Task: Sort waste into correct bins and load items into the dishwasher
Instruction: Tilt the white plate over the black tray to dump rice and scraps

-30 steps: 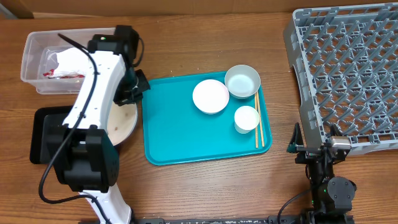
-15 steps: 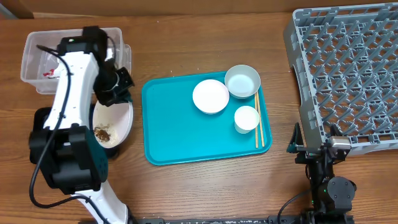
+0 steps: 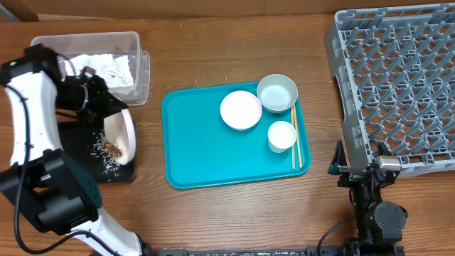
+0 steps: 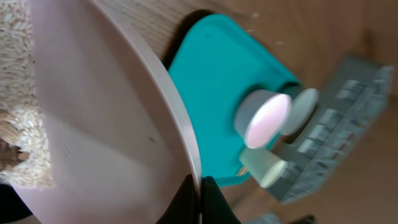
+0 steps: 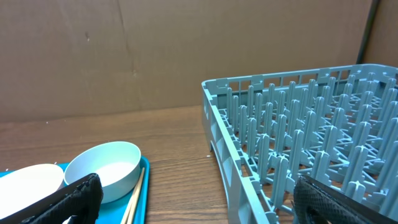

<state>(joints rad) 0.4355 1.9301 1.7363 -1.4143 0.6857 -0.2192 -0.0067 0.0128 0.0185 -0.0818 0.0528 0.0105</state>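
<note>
Over the black tray (image 3: pixel 82 142), your left end effector (image 4: pixel 200 196) pinches the steeply tilted white plate (image 3: pixel 122 135), brown scraps (image 3: pixel 111 148) clinging; your right end effector (image 5: pixel 196 199) is spread.

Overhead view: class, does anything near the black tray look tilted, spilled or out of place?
The white plate is tipped steeply on edge over the black tray, its rim pinched by the left end effector. Brown scraps sit on it, and whitish crumbs lie scattered on the tray.
</note>
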